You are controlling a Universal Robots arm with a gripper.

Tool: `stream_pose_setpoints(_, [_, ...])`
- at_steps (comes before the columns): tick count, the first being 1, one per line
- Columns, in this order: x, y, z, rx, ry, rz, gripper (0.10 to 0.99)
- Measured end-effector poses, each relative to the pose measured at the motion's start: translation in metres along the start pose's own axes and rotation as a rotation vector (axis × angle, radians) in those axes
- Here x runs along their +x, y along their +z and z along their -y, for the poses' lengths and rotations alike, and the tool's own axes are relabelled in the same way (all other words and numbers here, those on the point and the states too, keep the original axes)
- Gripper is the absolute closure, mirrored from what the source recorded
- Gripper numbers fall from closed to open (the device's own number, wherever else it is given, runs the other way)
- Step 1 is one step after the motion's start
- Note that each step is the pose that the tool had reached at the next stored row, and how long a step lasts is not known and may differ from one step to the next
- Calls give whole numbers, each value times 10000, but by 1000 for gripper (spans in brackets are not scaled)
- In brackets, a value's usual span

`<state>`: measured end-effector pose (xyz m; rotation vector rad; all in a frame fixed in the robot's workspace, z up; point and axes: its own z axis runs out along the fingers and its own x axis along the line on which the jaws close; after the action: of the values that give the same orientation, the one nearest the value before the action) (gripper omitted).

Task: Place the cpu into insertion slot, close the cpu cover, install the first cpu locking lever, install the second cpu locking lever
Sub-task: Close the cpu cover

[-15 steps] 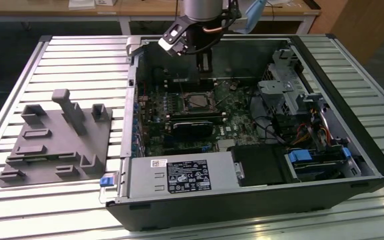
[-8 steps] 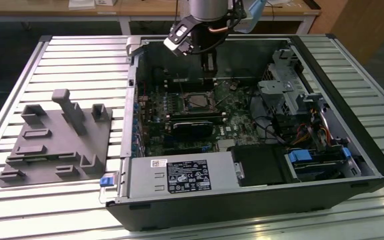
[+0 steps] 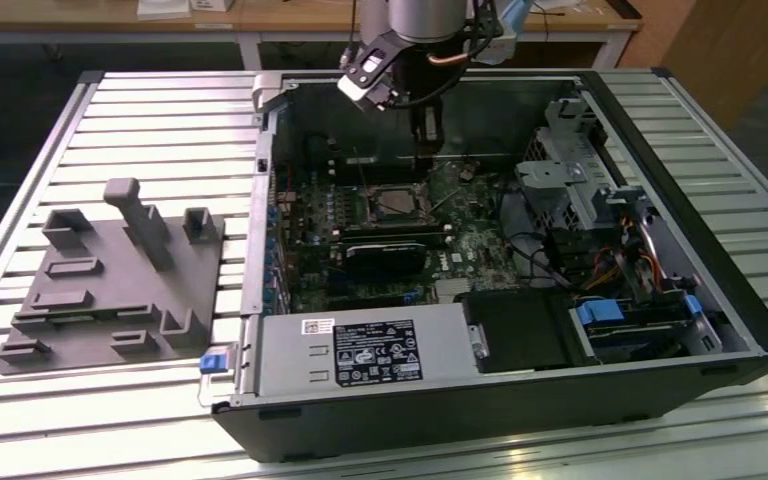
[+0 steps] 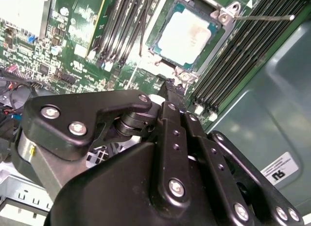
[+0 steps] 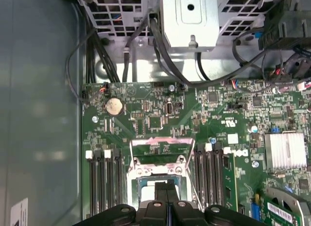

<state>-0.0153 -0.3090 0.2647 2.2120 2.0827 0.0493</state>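
Cpu (image 4: 187,36) lies flat, pale face up, in the insertion slot (image 3: 395,204), just ahead of the tips of the claw (image 5: 165,188) and not touched by them.

Working down in size, the slatted metal table (image 3: 157,130) carries the open computer case (image 3: 491,420). My arm (image 3: 424,20) drops into the case from above, wrist roughly vertical, with the claw pointing down at the green board (image 5: 146,114). A grey moulded fixture (image 3: 104,280) sits well apart from the claw, out on the table toward the exterior view's left. The boxy power supply (image 3: 357,355) is also well apart from the claw, against the case's near wall. A long black card (image 3: 384,250) lies between the power supply and the slot.

In both wrist views I see the claw's two fingers pressed together with only a thin seam between them and nothing gripped. The tips hang just beside the slot's edge, and I can't tell whether they touch the board.

The cpu cover (image 5: 161,140) stands swung up off the slot on the side away from the claw, and the board shows through its window. A thin locking lever (image 4: 265,16) juts out over the memory slots (image 4: 233,60), near the cpu and off to one side of the claw.
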Motion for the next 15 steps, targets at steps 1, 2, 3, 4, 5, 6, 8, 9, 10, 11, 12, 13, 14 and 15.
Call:
stream_pose_setpoints(1, [1, 1, -13, 0, 0, 1, 980])
stream_pose_setpoints(2, [2, 2, -26, 1, 0, 1, 980])
stream_pose_setpoints(3, [2, 3, -38, 0, 0, 1, 980])
stream_pose_setpoints(4, [3, 5, -50, 0, -1, 0, 980])
stream_pose_setpoints(5, [4, 6, -63, 0, 0, 1, 980])
stream_pose_setpoints(6, [5, 7, -77, 0, 1, 1, 980])
stream_pose_setpoints(8, [6, 9, -101, 0, 0, 1, 980])
stream_pose_setpoints(9, [7, 11, -117, 0, 0, 1, 980])
stream_pose_setpoints(10, [9, 13, -140, 0, 0, 0, 980])
stream_pose_setpoints(11, [10, 15, -163, 0, 0, 0, 980])
stream_pose_setpoints(12, [12, 18, -187, 2, 0, 0, 980])
stream_pose_setpoints(13, [13, 20, -212, 3, 0, 1, 980])
stream_pose_setpoints(14, [15, 22, -239, 5, 0, 2, 980])
stream_pose_setpoints(15, [17, 24, -267, 9, -1, 4, 980])
